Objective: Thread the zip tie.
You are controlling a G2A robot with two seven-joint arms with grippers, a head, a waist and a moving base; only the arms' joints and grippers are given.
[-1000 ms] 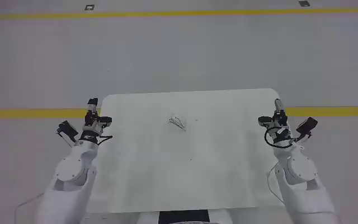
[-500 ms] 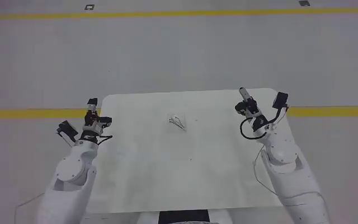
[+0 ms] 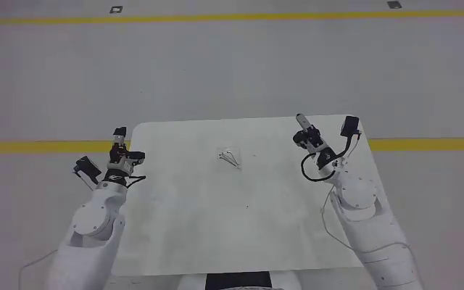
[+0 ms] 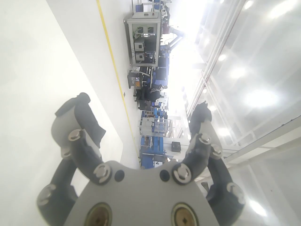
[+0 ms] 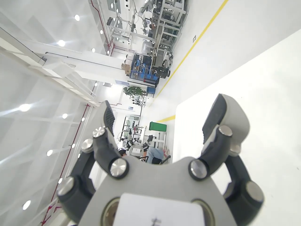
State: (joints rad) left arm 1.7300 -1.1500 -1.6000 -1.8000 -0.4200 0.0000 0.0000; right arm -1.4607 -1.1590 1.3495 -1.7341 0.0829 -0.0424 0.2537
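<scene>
A small bundle of dark zip ties (image 3: 230,157) lies on the white table (image 3: 246,239), a little behind its middle. My left gripper (image 3: 118,133) hangs at the table's left edge, well to the left of the ties; the left wrist view has it open (image 4: 141,105) with nothing between the fingers. My right gripper (image 3: 300,119) is over the table's far right part, to the right of the ties. In the right wrist view it stands open (image 5: 164,109) and empty, with the table's corner behind it.
The table's rounded far corners (image 3: 355,119) and its edges border a pale floor with yellow lines (image 3: 217,16). Bare tabletop lies all around the ties.
My right arm has swung from the table's right edge inward and toward the far side, now over the tabletop. The left arm and the zip ties have stayed still.
</scene>
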